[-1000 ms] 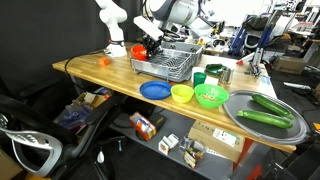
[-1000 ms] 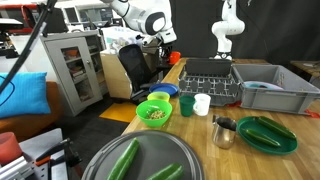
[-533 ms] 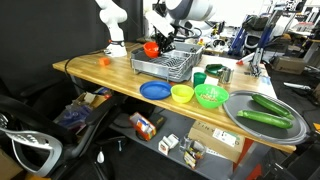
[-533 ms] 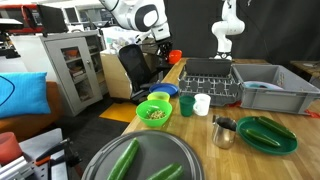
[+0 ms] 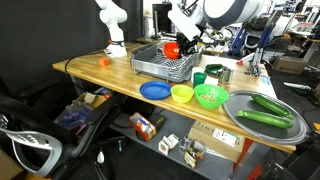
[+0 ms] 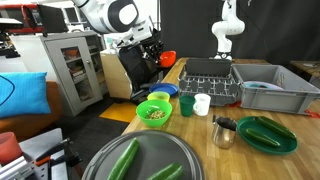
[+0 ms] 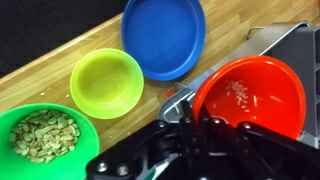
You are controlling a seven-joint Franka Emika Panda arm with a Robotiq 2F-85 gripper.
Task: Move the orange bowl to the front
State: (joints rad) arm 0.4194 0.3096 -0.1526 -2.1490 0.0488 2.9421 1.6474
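Jaws are holding the orange bowl in the air beside the rack.
Jaws are gripping its rim; I'd be keeping it level and aiming for bare tabletop.

1. My pincer comes in dark from the bottom edge, its fingers clamped on the near rim of the orange bowl.
2. That bowl is glossy, with a pale patch inside, and it sits in front of a grey rack at the right.
3. On the wooden bench a blue dish, a yellow bowl and a green bowl run in a diagonal row.
4. The green bowl holds pale nuts.
5. The yellow bowl is empty.
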